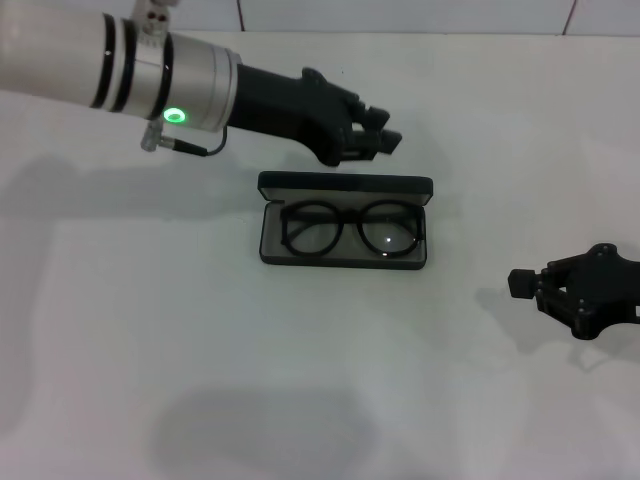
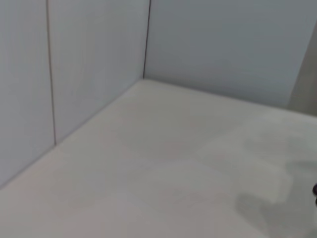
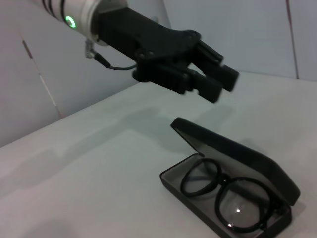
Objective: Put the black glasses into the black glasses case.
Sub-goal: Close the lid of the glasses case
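The black glasses (image 1: pixel 350 230) lie folded inside the black glasses case (image 1: pixel 345 187), lenses facing up on the grey lining. The case stands open at the table's middle with its lid raised at the far side. My left gripper (image 1: pixel 383 130) hovers just behind and above the lid, open by a narrow gap, holding nothing. In the right wrist view the left gripper (image 3: pixel 220 84) hangs over the case (image 3: pixel 237 153) and the glasses (image 3: pixel 228 191). My right gripper (image 1: pixel 522 283) rests low at the right, shut and empty, well apart from the case.
The white table (image 1: pixel 200 350) spreads around the case. White wall panels (image 2: pixel 89 74) rise along the far edge and meet in a corner. The left wrist view shows only table and wall.
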Motion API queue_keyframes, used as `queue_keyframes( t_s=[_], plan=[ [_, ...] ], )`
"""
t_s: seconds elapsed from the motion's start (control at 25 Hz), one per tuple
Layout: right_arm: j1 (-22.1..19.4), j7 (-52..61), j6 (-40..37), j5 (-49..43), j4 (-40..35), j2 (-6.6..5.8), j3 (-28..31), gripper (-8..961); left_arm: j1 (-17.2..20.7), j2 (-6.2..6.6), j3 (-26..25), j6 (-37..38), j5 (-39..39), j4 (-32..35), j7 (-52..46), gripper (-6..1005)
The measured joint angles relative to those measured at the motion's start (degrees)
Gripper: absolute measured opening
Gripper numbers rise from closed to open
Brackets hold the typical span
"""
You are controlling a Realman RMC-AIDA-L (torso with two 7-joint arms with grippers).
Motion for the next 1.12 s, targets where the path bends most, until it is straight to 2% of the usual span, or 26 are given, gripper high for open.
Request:
queue_keyframes(
  t_s=[0.28,0.88,1.12],
  plan=[
    [-0.08,-1.34,-0.17,1.06,-0.06,-0.03,0.29,49,-0.23,-0.93,0.05,-1.64,4.39,-0.14,-1.81,311],
    [-0.08,-2.46,-0.18,1.57,-0.04,-0.05,0.98,58,-0.41,-1.19,0.20,-4.07,5.69,-0.89,-2.70,307],
    [-0.03,-2.50,-0.18,1.57,0.00,-0.05,1.00,61,-0.42,-1.62,0.36,-4.07,6.43,-0.89,-2.73,238]
  ],
)
